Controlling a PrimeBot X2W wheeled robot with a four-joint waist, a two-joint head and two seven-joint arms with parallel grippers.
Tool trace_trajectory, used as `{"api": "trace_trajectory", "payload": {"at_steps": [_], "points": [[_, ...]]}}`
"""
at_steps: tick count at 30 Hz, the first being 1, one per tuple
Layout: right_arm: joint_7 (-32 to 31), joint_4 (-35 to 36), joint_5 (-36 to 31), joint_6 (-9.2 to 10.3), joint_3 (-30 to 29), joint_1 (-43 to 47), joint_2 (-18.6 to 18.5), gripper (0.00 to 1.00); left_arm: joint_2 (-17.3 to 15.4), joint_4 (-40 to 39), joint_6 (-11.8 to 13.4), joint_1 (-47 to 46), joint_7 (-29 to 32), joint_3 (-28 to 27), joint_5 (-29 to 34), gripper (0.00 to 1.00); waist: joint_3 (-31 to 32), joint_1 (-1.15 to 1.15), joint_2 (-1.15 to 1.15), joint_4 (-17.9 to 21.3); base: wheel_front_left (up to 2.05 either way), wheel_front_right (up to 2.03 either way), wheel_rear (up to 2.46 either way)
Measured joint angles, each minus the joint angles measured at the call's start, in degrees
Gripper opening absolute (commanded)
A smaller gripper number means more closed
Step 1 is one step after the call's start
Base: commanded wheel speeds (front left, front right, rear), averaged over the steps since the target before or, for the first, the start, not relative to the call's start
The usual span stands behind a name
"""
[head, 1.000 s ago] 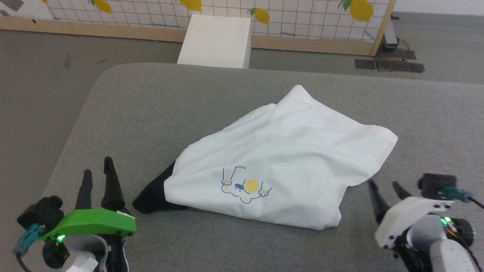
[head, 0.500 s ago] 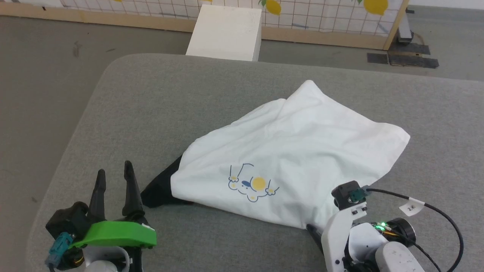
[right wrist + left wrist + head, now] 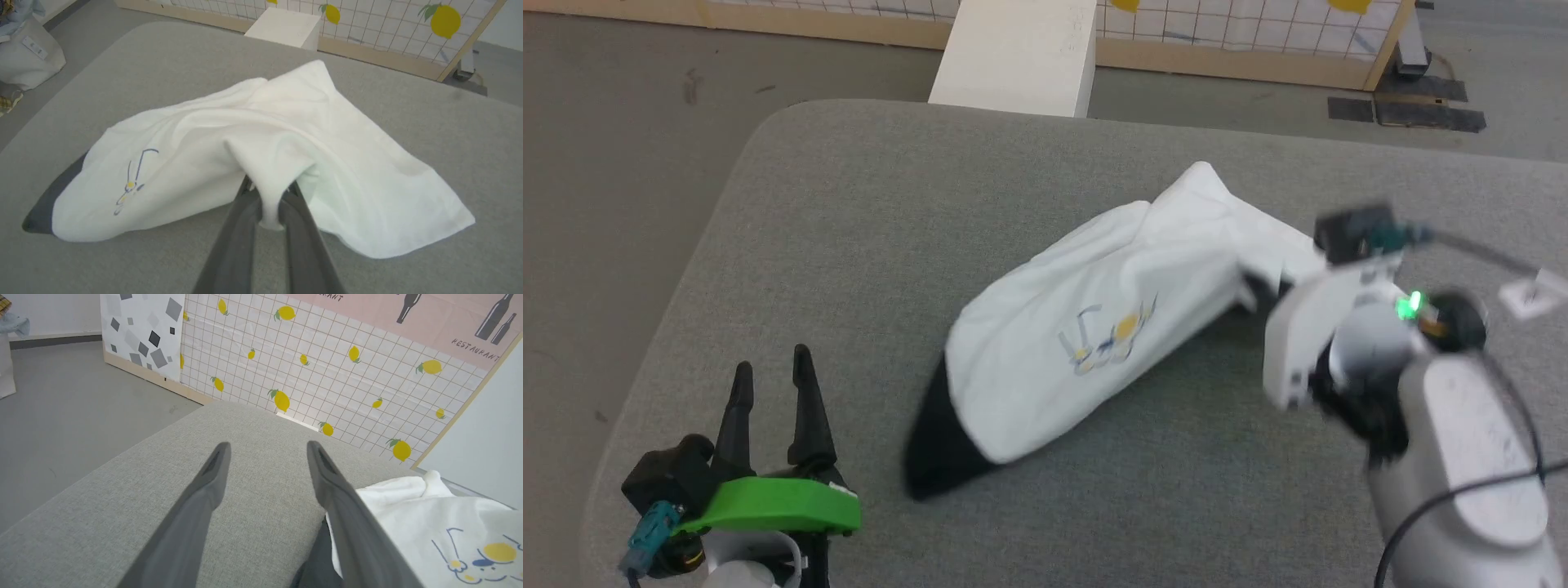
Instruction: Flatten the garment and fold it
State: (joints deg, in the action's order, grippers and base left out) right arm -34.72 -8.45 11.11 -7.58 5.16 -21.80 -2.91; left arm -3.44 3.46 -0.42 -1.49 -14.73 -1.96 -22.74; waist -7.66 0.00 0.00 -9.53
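On grey surface | garment bunched, white (black sleeve poking out)

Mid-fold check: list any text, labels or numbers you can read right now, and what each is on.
"RESTAURANT": on the pink poster, left wrist view.
"RANT": same poster, word cut by the top edge.
Too blurred to read: the white cable tag, head view.
No letters: the garment print, a drawing only.

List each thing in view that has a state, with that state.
garment: crumpled, not flattened, a white fold pinched and held up off the table
right gripper: shut on garment
left gripper: open, empty, above the table
white box: standing on the floor
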Motion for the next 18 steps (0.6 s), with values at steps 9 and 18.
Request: {"api": "trace_trajectory", "payload": {"at_steps": [9,18], "points": [[1.3,-13.1,-5.1,0.00,4.4,-21.7,-0.8,0.00,0.3,1.9,-1.1,-2.5,0.0,2.0,-0.6,1.00,-1.8,0.00,0.00,-1.6,0.00,0.00,0.00],[13.0,-27.1,2.1,0.00,14.7,-23.6,0.0,1.00,0.4,3.5,-1.0,-3.0,0.0,3.9,-1.6,1.00,-3.4,0.00,0.00,-3.6,0.00,0.00,0.00]]}}
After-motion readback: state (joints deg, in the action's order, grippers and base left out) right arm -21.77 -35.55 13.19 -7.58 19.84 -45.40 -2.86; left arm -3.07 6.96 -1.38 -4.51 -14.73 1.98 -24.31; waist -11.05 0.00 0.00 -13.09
